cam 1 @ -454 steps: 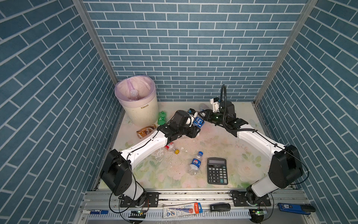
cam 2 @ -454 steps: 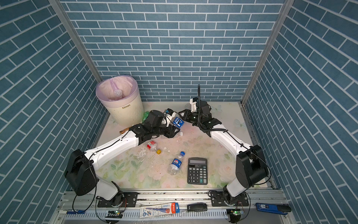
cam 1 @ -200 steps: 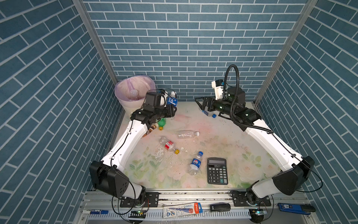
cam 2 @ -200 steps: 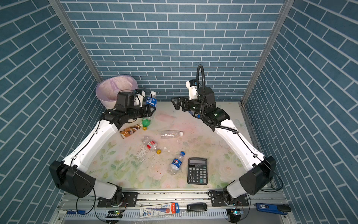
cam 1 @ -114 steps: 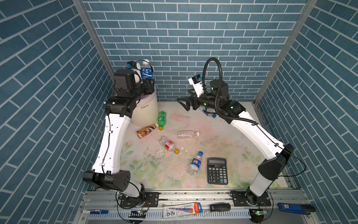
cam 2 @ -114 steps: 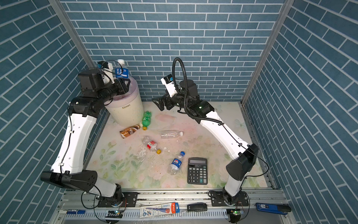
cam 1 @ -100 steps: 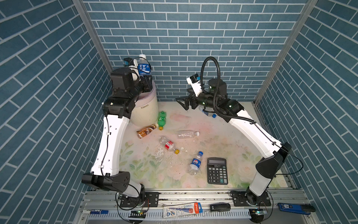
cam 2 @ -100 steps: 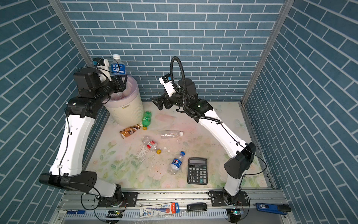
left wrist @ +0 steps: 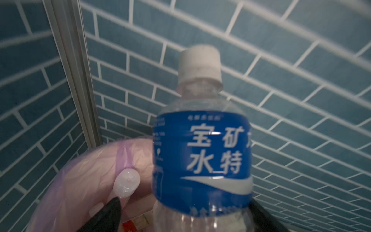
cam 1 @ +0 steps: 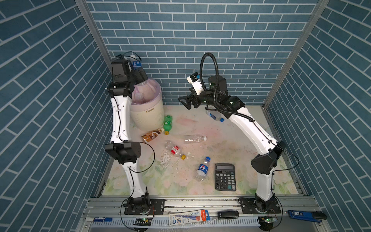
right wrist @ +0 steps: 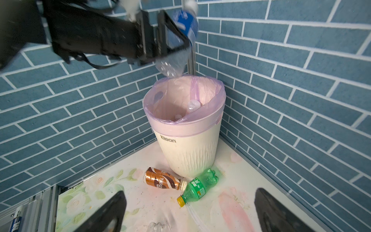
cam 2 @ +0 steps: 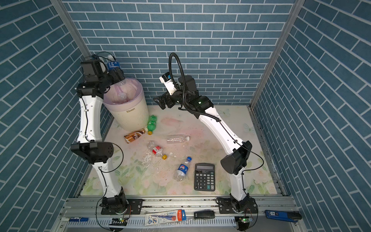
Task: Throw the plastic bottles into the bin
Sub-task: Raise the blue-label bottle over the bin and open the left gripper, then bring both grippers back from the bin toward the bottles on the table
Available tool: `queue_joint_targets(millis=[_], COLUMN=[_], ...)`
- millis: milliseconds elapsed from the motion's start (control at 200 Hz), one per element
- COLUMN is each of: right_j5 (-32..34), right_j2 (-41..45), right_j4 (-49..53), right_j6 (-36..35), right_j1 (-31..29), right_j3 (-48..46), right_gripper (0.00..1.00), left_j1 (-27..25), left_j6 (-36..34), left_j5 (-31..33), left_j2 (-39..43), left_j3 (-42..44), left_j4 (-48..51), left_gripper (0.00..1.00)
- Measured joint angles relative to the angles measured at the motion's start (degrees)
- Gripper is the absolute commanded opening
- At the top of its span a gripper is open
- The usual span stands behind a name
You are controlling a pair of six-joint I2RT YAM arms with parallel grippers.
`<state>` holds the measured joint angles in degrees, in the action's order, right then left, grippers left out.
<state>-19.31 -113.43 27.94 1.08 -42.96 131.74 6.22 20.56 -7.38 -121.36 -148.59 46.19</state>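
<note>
In both top views L claw (cam 1: 140,76) open above bin (cam 1: 148,112), blue-label bottle (cam 1: 137,65) inside it, L wrist view: gap btwn one finger (left wrist: 112,213) & bottle, R wrist view: R claw (right wrist: 189,200) open, empty, green bottle (right wrist: 198,187) & brown bottle (right wrist: 162,180) on tabletop (right wrist: 152,200) by bin

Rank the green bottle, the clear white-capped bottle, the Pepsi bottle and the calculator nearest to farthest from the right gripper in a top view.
From the right gripper, in a top view:
1. Green bottle, beside the bin.
2. Clear white-capped bottle, mid-table.
3. Pepsi bottle, toward the front.
4. Calculator, front, right of the Pepsi bottle.
</note>
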Motion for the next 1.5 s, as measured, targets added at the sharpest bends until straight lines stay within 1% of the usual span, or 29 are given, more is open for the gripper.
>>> queue_joint_targets(millis=[65, 110, 250, 400, 540, 700, 825, 950, 1105, 1270, 1410, 1500], right_j5=[0.0, 0.0, 0.0, 0.3, 2.1, 5.2, 8.1, 10.8, 14.4, 16.9, 17.8, 18.1], right_j2=[-0.1, -0.1, -0.2, -0.2, -0.2, 0.2, 3.3, 7.3, 13.2, 20.0, 24.6, 26.6], right_j4=[0.4, 0.6, 0.8, 1.0, 2.8, 4.3, 4.2, 3.8, 2.3, 0.7, -1.8, -2.7], right_j6=[0.1, 0.1, 0.6, 2.2, 4.8, 8.5, 11.9, 14.8, 17.9, 20.3, 22.0, 22.7], right_j1=[0.1, 0.2, 0.3, 0.8, 1.6, 3.1, 4.7, 5.7, 5.9, 5.8, 5.8, 5.9], right_j3=[0.0, 0.0, 0.0, 0.0, 0.0, -1.3, -9.4, -18.5, -29.5, -41.6, -52.2, -57.3], right_gripper=[0.99, 0.99, 0.99, 0.99, 0.99, 0.99, 0.99, 0.99, 0.99, 0.99, 0.99, 0.99], left_j1=[0.0, -0.2, -0.8, -1.9, -5.1, -10.3, -15.3, -20.1, -25.0, -28.9, -32.4, -35.3], left_j6=[0.8, 1.3, 2.2, 2.8, 2.8, 2.7, 2.9, 3.5, 4.3, 5.6, 6.5, 6.6], left_j5=[-1.3, -2.1, -3.9, -5.0, -5.8, -5.6, -4.7, -4.1, -3.2, -2.7, -2.7, -2.8], left_j2=[-0.6, 0.6, 9.0, 17.4, 22.6, 27.0, 30.3, 33.6, 38.2, 43.3, 45.1, 45.2], left_j3=[3.3, 6.4, 15.8, 18.7, 22.0, 32.1, 42.2, 50.0, 57.7, 66.8, 73.3, 76.1], left_j4=[2.4, 2.8, 1.2, -2.2, -4.7, -7.3, -9.9, -12.4, -15.8, -18.8, -20.3, -20.3], left_gripper=[0.99, 0.99, 0.99, 0.99, 0.99, 0.99, 0.99, 0.99, 0.99, 0.99, 0.99, 0.99])
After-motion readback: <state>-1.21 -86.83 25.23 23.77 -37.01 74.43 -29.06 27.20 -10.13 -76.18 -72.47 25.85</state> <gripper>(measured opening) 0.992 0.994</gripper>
